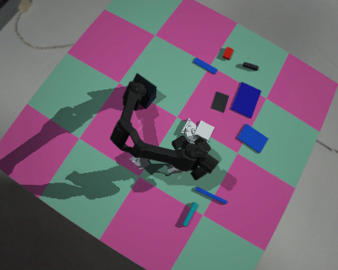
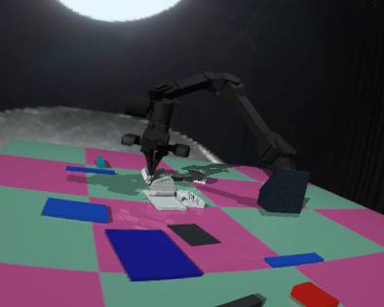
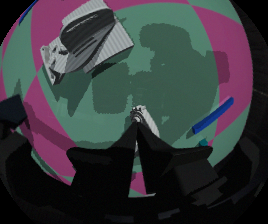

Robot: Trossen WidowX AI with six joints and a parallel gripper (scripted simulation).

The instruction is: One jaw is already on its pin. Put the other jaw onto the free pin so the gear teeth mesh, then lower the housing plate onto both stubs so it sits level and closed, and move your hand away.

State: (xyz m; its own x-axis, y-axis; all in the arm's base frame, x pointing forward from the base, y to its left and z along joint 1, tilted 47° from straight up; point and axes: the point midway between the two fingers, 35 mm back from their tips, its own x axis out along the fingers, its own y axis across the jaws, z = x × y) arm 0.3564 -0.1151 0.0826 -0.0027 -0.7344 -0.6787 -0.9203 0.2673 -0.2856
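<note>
A white ribbed base (image 1: 205, 129) (image 2: 165, 204) (image 3: 114, 56) lies on the mat with a white detailed part (image 1: 188, 128) (image 2: 191, 199) (image 3: 55, 60) beside it. A rounded grey-white piece (image 2: 162, 186) (image 3: 87, 31) stands steeply tilted on the base. My gripper (image 2: 152, 177) (image 3: 135, 124) is shut, pointing down behind the base in the exterior view. A loose white piece with a toothed-looking end (image 1: 173, 170) (image 2: 146, 176) (image 3: 149, 125) is right at the fingertips; it does not look gripped. Another small white part (image 1: 135, 161) (image 2: 197, 177) lies off toward the arm base. Pins and gear mesh cannot be made out.
Two blue plates (image 1: 246, 99) (image 1: 253, 137) and a dark tile (image 1: 220, 102) lie past the ribbed base. Blue bars (image 1: 204, 66) (image 1: 211, 195), a teal bar (image 1: 190, 214), a red block (image 1: 228, 53) and a black bar (image 1: 250, 66) lie farther out.
</note>
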